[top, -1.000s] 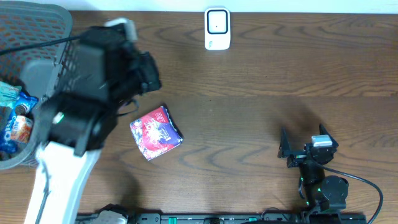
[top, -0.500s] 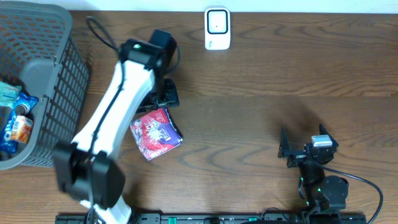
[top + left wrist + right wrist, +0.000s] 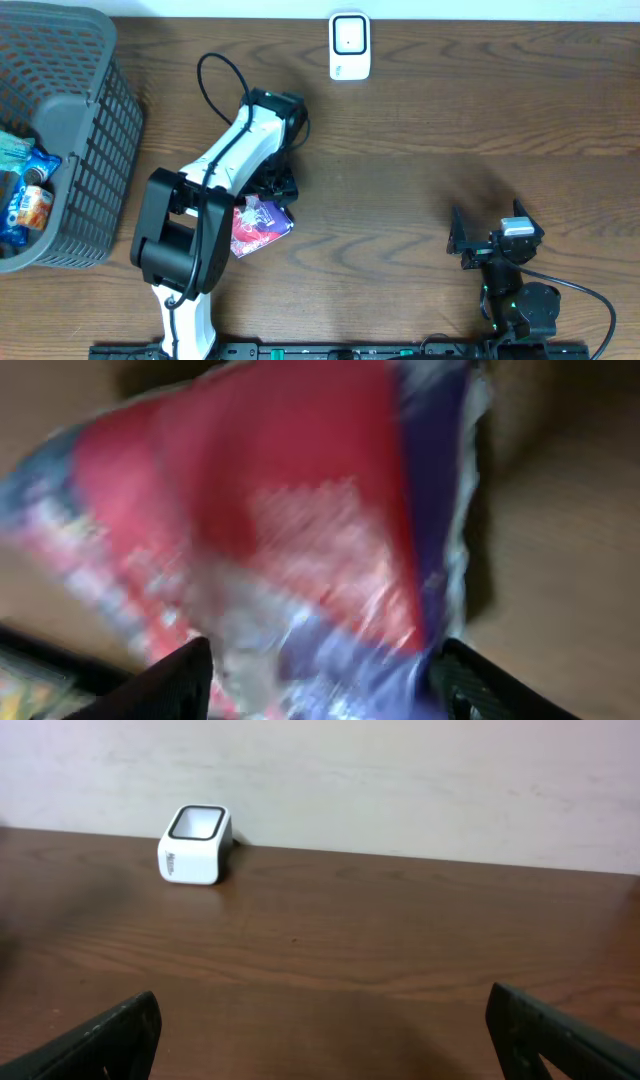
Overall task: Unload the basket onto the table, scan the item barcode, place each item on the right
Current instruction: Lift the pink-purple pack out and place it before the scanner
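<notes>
No legible text anywhere. Print on the red-blue packet [image 3: 300,530] is blurred out; side label on the white scanner [image 3: 176,863] is too small to read.

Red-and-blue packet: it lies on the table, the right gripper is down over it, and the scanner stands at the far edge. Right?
No: the left gripper is down over the packet, as the overhead view shows; the right gripper sits apart, open. The packet lies on the table and the scanner stands at the far edge.

Left arm [image 3: 225,160] stretched forward, left fingers [image 3: 175,682] spread, pointing down, right arm [image 3: 505,270] folded, right fingers [image 3: 110,1035] wide apart
</notes>
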You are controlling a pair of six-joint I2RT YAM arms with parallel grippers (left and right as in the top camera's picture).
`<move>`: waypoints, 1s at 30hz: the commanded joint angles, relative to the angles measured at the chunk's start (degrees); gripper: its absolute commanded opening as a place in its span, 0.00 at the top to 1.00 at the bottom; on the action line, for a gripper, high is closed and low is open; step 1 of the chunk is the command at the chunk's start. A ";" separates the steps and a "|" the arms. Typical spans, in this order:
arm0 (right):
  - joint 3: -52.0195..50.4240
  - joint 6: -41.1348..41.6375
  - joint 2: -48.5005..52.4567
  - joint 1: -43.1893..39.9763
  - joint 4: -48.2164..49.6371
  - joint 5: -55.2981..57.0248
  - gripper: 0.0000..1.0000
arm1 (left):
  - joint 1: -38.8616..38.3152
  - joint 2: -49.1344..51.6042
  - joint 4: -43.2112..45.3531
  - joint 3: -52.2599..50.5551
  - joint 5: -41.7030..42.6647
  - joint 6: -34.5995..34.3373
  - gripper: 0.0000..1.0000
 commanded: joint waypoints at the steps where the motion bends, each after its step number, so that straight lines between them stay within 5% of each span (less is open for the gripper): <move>1: -0.15 -0.68 -0.37 -0.44 -0.13 -0.13 0.01 | 0.17 0.02 5.09 -3.67 2.14 -0.90 0.42; 5: -0.15 -0.68 -0.37 -0.44 -0.13 -0.15 0.01 | 0.11 0.02 10.84 -5.29 3.28 -0.87 0.93; 12: -0.15 -0.68 -0.37 -0.44 -0.13 -0.13 0.01 | -0.28 -0.02 22.60 -5.03 6.21 8.02 0.93; 30: -0.15 -0.68 -0.37 -0.44 -0.13 -0.13 0.01 | -5.31 -0.15 36.92 5.62 16.76 14.34 0.93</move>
